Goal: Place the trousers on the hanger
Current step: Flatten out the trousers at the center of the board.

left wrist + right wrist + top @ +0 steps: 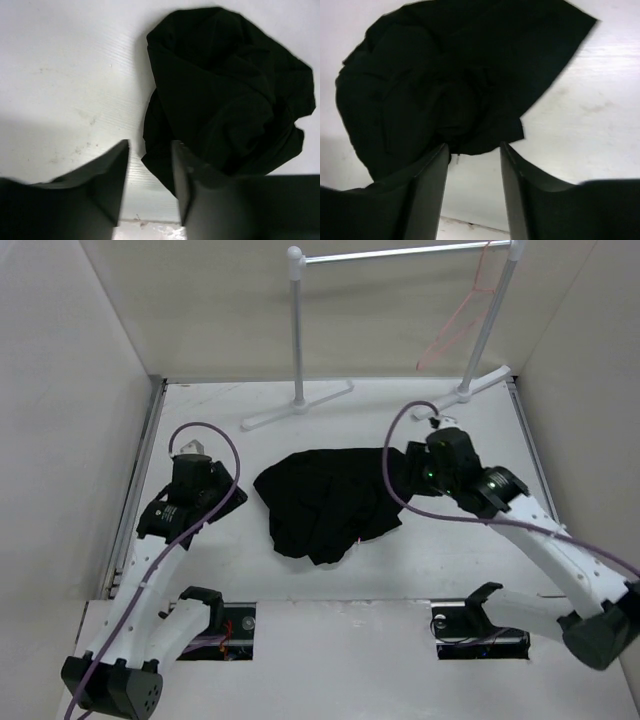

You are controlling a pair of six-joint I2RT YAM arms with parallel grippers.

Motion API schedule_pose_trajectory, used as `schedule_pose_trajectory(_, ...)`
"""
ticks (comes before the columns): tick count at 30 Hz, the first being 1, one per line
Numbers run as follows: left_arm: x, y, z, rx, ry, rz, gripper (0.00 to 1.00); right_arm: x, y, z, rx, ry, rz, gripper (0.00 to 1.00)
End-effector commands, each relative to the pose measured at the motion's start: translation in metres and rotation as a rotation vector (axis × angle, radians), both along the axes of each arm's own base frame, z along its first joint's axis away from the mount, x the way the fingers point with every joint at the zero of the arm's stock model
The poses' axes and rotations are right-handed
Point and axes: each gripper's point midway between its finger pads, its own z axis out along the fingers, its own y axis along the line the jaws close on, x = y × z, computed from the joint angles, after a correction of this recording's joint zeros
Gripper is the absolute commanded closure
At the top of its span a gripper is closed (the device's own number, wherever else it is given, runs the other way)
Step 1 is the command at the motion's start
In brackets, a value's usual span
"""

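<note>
1. Trousers: black, crumpled in a heap at the centre of the white table.
2. Hanger: pink-red wire, hung from the rail of the rack, at 1 o'clock from the heap and well apart.
3. Left gripper: at 9 o'clock of the heap, near its edge; jaws parted, grasping nothing.
4. Right gripper: at 3 o'clock, just beside the fabric; jaws parted, empty.
</note>
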Motion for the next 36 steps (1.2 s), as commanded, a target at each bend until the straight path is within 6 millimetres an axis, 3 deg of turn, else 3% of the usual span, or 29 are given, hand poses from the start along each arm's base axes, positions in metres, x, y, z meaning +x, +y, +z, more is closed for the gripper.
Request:
schedule_pose_trajectory(1,0.002,-0.022,-0.014,-0.113,0.019,-0.027,0.50,0.030,0.046,0.021,0.018,-0.085,0.061,0.39)
schedule_pose_trajectory(5,0.002,-0.038,-0.040,-0.205,0.065,-0.031,0.34,0.052,0.090,0.003,-0.031,-0.043,0.135,0.27)
schedule_pose_trajectory(11,0.012,-0.062,-0.070,-0.338,0.093,-0.042,0.29,0.078,0.127,-0.040,-0.098,0.032,0.185,0.24)
schedule_pose_trajectory(13,0.017,-0.071,-0.083,-0.374,0.112,-0.046,0.29,0.083,0.132,-0.054,-0.114,0.060,0.189,0.29)
schedule_pose_trajectory(15,0.022,-0.081,-0.096,-0.395,0.128,-0.055,0.29,0.085,0.135,-0.061,-0.118,0.076,0.190,0.45)
schedule_pose_trajectory(17,0.027,-0.092,-0.106,-0.404,0.137,-0.072,0.29,0.086,0.137,-0.058,-0.105,0.074,0.189,0.68)
schedule_pose_trajectory(19,0.032,-0.105,-0.114,-0.412,0.150,-0.096,0.31,0.088,0.139,-0.043,-0.084,0.046,0.187,0.89)
schedule_pose_trajectory(22,0.039,-0.121,-0.119,-0.419,0.152,-0.118,0.48,0.089,0.138,-0.003,-0.027,-0.030,0.172,0.99)
schedule_pose_trajectory(24,0.050,-0.126,-0.111,-0.431,0.113,-0.112,0.72,0.090,0.136,0.033,0.025,-0.096,0.161,1.00)
schedule_pose_trajectory(26,0.065,-0.122,-0.090,-0.444,0.044,-0.078,0.87,0.090,0.133,0.072,0.076,-0.166,0.149,1.00)
schedule_pose_trajectory(27,0.072,-0.118,-0.078,-0.449,0.011,-0.064,0.90,0.091,0.132,0.092,0.103,-0.201,0.147,1.00)
schedule_pose_trajectory(30,0.107,-0.088,-0.009,-0.474,-0.138,0.019,0.95,0.092,0.133,0.160,0.187,-0.314,0.145,1.00)
schedule_pose_trajectory(33,0.135,-0.042,0.099,-0.492,-0.335,0.105,0.96,0.090,0.133,0.255,0.289,-0.484,0.147,1.00)
schedule_pose_trajectory(36,0.135,0.000,0.233,-0.483,-0.589,0.137,0.96,0.070,0.114,0.356,0.422,-0.676,0.139,1.00)
